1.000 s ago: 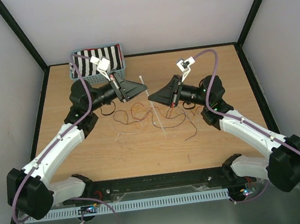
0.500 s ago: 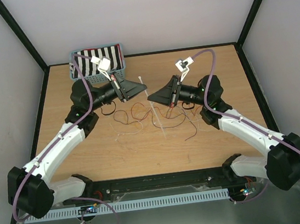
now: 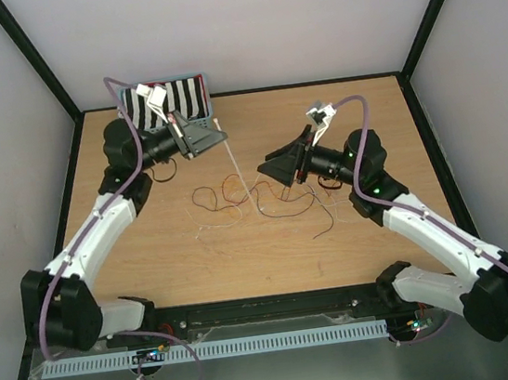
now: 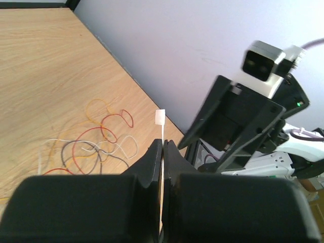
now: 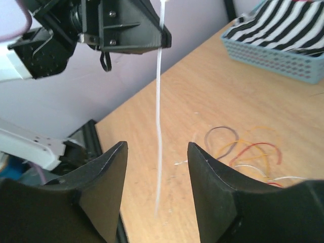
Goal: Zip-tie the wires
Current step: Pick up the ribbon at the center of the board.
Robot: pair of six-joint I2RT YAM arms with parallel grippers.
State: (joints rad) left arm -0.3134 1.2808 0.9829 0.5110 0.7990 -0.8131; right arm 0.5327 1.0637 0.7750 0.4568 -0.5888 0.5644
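The wires lie in a loose tangle of red, orange, yellow, white and dark loops on the wooden table; they also show as wires and wires. My left gripper is raised at the back left, shut on a white zip tie. The tie hangs down slanting towards the wires. In the left wrist view the left gripper pinches the zip tie just below its head. My right gripper is open, with the zip tie hanging free beyond its fingertips. From above, the right gripper is beside the tie.
A light-blue basket holding a black-and-white striped cloth stands at the back left, behind the left arm; it appears as the basket in the right wrist view. Grey walls enclose the table on three sides.
The right gripper has opened and let go of the zip tie, backing off slightly to the right. The left gripper has closed fully on the tie and pulled it back-left.
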